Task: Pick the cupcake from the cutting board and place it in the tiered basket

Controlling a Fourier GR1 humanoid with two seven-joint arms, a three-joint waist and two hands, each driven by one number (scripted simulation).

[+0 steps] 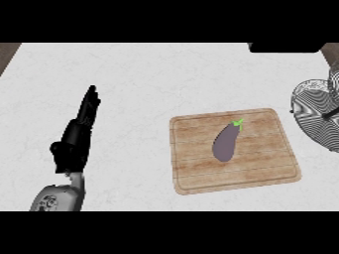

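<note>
A wooden cutting board (pixel 267 166) lies flat on the white counter (pixel 143 74), right of centre and turned slightly, its near left corner closest to the view's lower edge. The one thing on it is a purple eggplant (pixel 225 143), lying lengthwise in the middle of the board with its green stem toward the far right corner; bare wood shows on every side of it. The wire tiered basket (pixel 326 116) stands at the right edge, cut off by the frame, its rim near the board's far right corner but apart from it.

The left hand (pixel 75 141) is well left of the board, edge-on, its fingers (pixel 89 104) straight and together, pointing far and holding nothing; its grey forearm (pixel 57 199) comes in at the lower edge. A wide stretch of bare counter lies between hand and board. A dark object (pixel 286 47) sits at the far edge.
</note>
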